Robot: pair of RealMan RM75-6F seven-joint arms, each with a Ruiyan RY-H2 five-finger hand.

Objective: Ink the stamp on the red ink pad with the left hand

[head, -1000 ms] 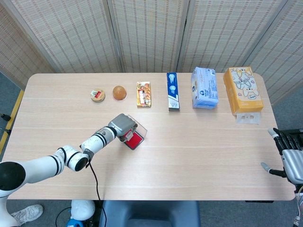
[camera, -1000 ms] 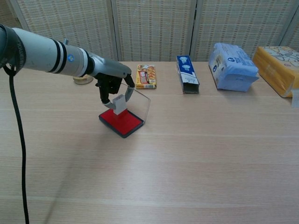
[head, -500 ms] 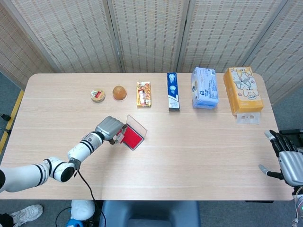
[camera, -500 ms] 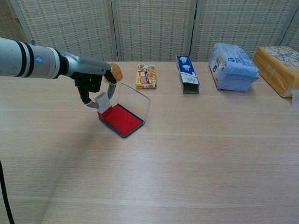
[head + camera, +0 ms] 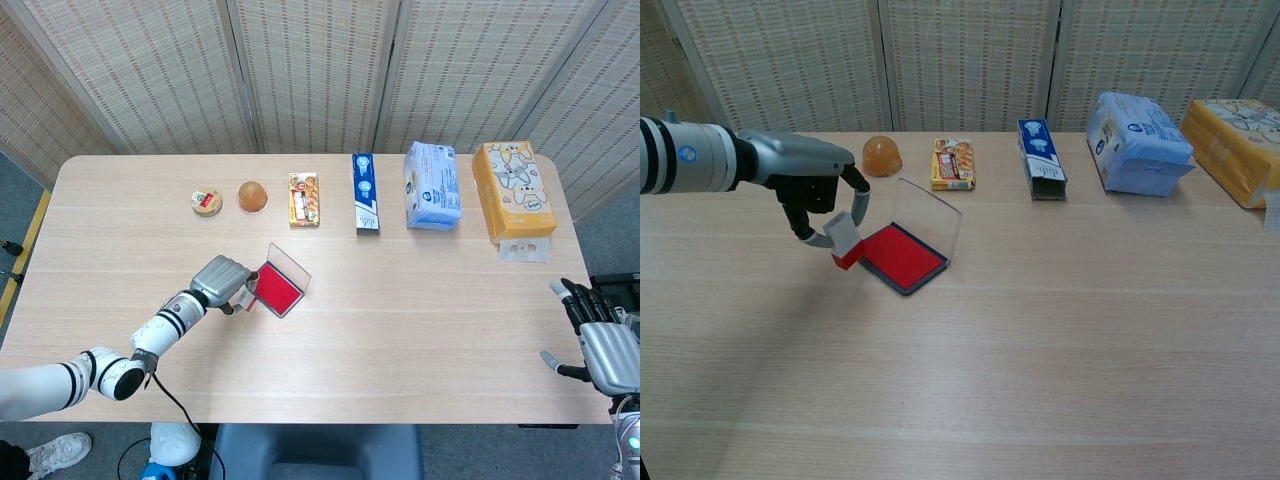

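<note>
My left hand [image 5: 815, 195] [image 5: 222, 279] hovers just left of the red ink pad [image 5: 902, 257] [image 5: 279, 290] and pinches a small white stamp [image 5: 844, 240] [image 5: 244, 296]. The stamp's lower face is red and hangs above the table beside the pad's left corner, clear of the red surface. The pad's clear lid [image 5: 930, 214] stands open at its far side. My right hand [image 5: 596, 336] is at the table's right front edge, fingers spread, holding nothing.
Along the back of the table stand a round tin [image 5: 206, 202], an orange dome [image 5: 881, 155], a snack box [image 5: 953, 163], a blue carton [image 5: 1040, 158], a blue tissue pack [image 5: 1135, 142] and a yellow pack [image 5: 1237, 136].
My left hand has drawn back to the left, lifting the stamp off the red pad; the stamp's face now shows red. The right hand shifted slightly at the table edge.
</note>
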